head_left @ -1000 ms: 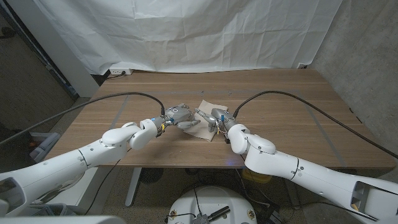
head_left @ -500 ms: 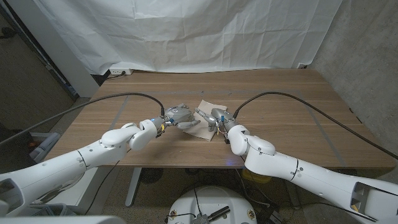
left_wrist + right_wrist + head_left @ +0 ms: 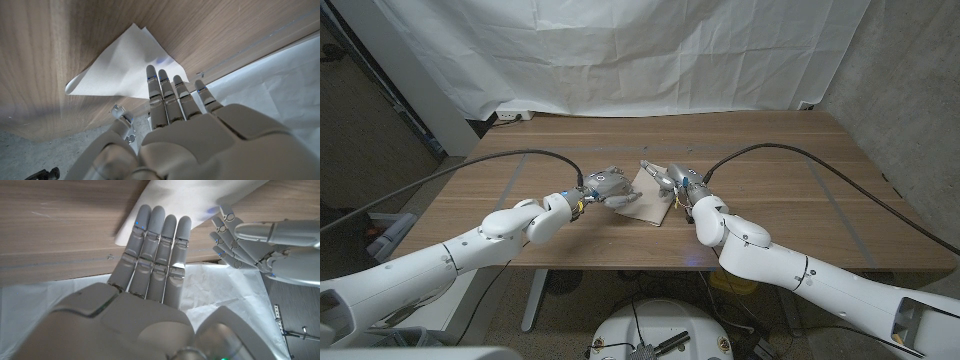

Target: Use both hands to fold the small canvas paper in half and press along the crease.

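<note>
The canvas paper (already folded) lies mid-tabletop. The left robot hand presses its straight fingers on the paper's left edge; the right robot hand, fingers together and straight, hovers just right of it.

A wooden table with a long straight grain stood in the middle of the scene. Behind its far edge a creased white sheet hung as a backdrop and pooled onto the floor. A white power strip lay at the far left by the sheet's hem. Grey concrete wall rose on the right.
</note>
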